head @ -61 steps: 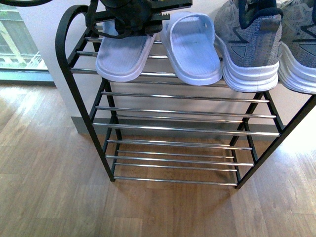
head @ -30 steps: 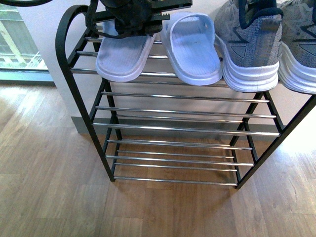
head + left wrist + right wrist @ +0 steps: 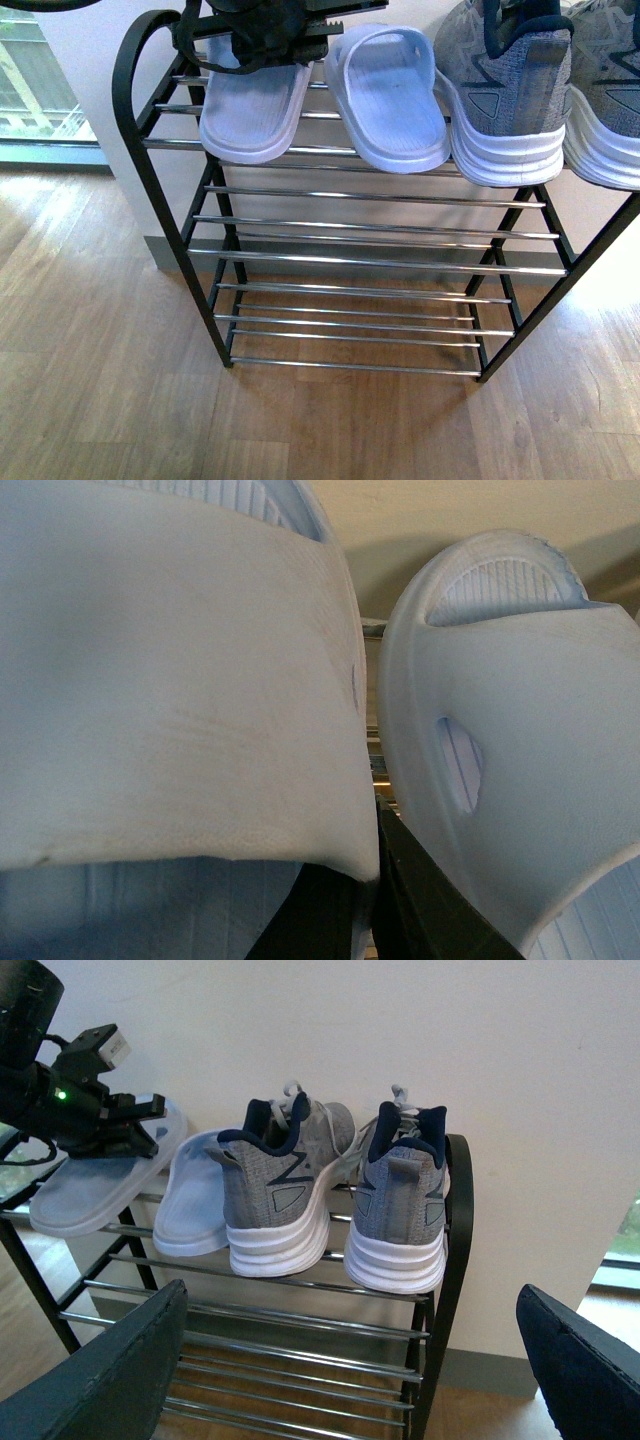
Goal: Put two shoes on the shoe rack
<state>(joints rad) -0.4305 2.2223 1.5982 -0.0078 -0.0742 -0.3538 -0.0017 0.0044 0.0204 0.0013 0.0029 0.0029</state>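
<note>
Both grey sneakers, one beside the other, stand at the right end of the shoe rack's top tier, heels toward me. At the left end of that tier, my left gripper is shut on a light blue slipper whose sole rests on the bars. The left wrist view shows this slipper's strap close up, with the dark jaws beneath it. My right gripper hangs open in front of the rack, holding nothing, and sees the sneakers from behind.
A second light blue slipper lies between the held slipper and the sneakers. The rack's lower chrome tiers carry nothing. A white wall stands behind the rack, a wooden floor lies in front, and a window is at the left.
The left gripper and its slipper have shifted slightly to the right, toward the second slipper. Nothing else has moved.
</note>
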